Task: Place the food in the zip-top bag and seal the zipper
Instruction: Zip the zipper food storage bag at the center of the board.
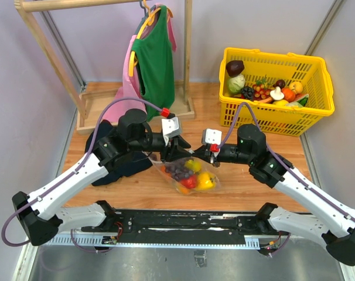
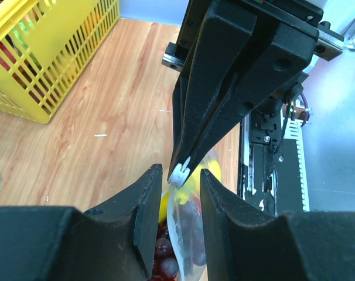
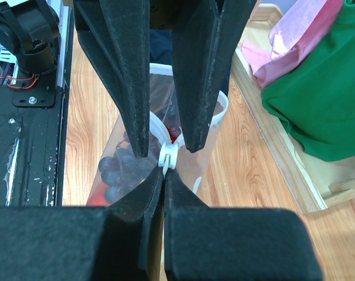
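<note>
Left gripper (image 2: 179, 175): we see it parted astride the bag (image 3: 122, 137).
Right gripper (image 3: 164, 175): we see it pinching the bag's zipper (image 3: 167, 157).

The zip-top bag (image 1: 196, 186) hangs above the wooden surface (image 1: 248, 188) between the arms. Purple grapes (image 1: 177, 170), a red piece (image 1: 190, 182) and a yellow piece (image 1: 205, 180) show through it. The left gripper (image 1: 177, 154) and right gripper (image 1: 197, 157) meet at its far edge. Far right stands a yellow basket (image 1: 262, 117) holding more food.
</note>
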`<state>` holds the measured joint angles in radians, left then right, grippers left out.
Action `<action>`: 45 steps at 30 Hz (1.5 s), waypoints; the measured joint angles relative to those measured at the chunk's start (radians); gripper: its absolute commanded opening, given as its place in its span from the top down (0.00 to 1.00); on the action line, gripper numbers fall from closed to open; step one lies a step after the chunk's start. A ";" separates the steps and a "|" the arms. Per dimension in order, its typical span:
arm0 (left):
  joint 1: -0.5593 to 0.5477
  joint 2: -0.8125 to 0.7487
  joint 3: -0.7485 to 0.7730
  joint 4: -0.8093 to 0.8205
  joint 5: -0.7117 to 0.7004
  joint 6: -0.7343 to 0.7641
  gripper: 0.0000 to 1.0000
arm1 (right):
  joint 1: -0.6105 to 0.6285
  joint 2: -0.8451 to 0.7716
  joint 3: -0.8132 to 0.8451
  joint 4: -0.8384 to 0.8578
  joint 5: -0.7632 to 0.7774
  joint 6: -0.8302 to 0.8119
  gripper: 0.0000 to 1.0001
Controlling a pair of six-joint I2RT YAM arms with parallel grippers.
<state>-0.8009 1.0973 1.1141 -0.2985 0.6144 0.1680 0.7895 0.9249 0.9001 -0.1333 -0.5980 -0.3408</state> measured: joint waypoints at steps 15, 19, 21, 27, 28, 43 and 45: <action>0.000 0.028 -0.014 0.027 -0.001 -0.019 0.85 | 0.000 -0.007 -0.002 0.000 0.007 0.000 0.99; 0.000 0.030 -0.015 0.027 0.000 -0.019 0.97 | 0.000 -0.013 -0.003 0.000 0.020 0.000 0.99; 0.000 0.031 -0.015 0.023 -0.001 -0.018 0.99 | 0.000 -0.017 -0.006 0.001 0.023 0.000 0.99; 0.000 0.032 -0.015 0.007 -0.012 -0.010 1.00 | 0.000 -0.034 -0.017 0.001 0.031 0.000 0.99; 0.000 0.032 -0.015 0.004 -0.015 -0.009 0.99 | 0.000 -0.036 -0.019 0.002 0.034 0.000 0.99; -0.001 0.024 0.007 -0.078 -0.084 0.026 0.99 | 0.000 -0.061 -0.026 0.014 0.063 0.006 0.96; -0.001 0.024 0.021 -0.098 -0.082 0.034 0.99 | 0.000 -0.061 -0.026 0.020 0.054 0.008 0.91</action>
<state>-0.8021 1.1213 1.1347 -0.3962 0.5320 0.2020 0.7895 0.8642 0.8745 -0.1131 -0.5442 -0.3328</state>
